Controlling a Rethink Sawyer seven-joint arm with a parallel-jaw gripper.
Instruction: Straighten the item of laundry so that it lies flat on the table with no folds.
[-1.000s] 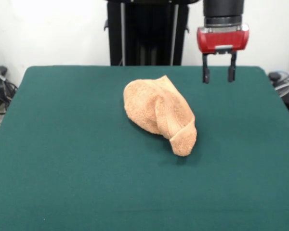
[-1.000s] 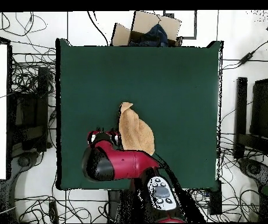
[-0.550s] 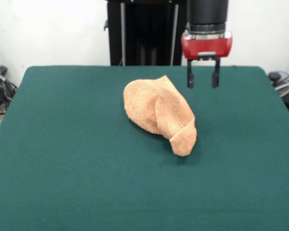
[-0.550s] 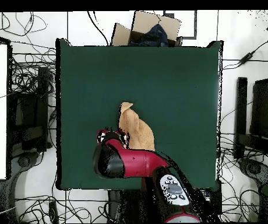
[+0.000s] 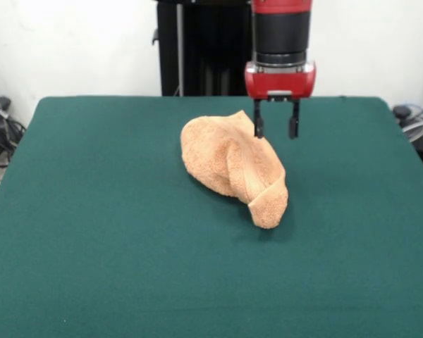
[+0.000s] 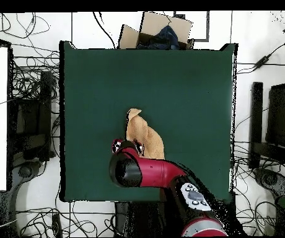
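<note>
The gripper (image 5: 273, 128) hung open and empty over the bunched towel's (image 5: 233, 169) end nearest the table's (image 5: 92, 211) robot-side edge; the towel's long axis ran away from there.

Table: my work surface (image 5: 92, 232) — a large rectangle covered in plain dark green cloth, running to the left, right and bottom edges of the front view.
On it: only the towel (image 5: 229, 165), peach-orange terry cloth.
Towel's place: around the middle of the table, a little toward my side in the overhead view (image 6: 145, 137).
Towel's state: bunched into a rounded mound — folded over on itself, with a thick rolled end pointing toward the camera in the front view.
Rest of the cloth: smooth green on all sides of the towel.
</note>
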